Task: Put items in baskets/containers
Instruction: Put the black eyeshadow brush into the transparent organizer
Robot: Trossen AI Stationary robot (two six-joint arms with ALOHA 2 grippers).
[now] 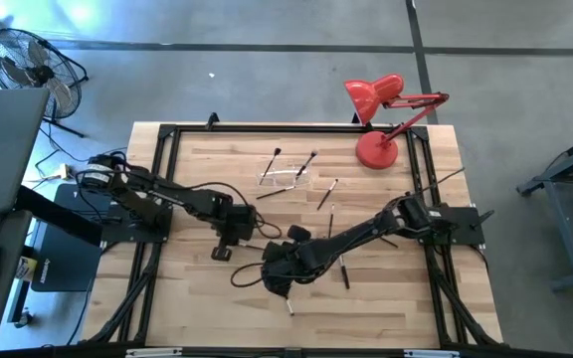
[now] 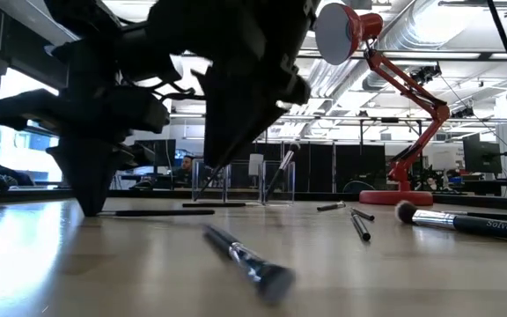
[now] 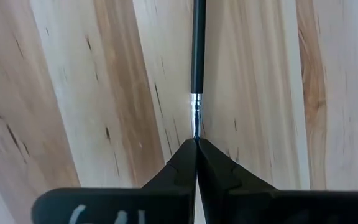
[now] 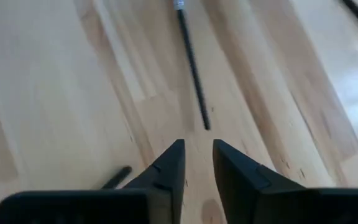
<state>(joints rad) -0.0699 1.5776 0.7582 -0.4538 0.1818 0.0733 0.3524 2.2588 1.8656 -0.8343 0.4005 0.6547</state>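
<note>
On the rightmost brush [image 2: 478,224], "Solve" lettering

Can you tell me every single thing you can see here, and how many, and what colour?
table: one, light wood, under everything.
lamp: one, red, standing at the table's far right corner.
clear holder: one, see-through, far middle of the table.
brushes: at least seven, dark with silvery bits, scattered around the holder and near the grippers.
fan: one, dark, on the floor beyond the table's far left.
left gripper: one, black, left of the table's middle, shut on the end of a brush.
right gripper: one, black, near the table's front middle, open, holding nothing.
</note>
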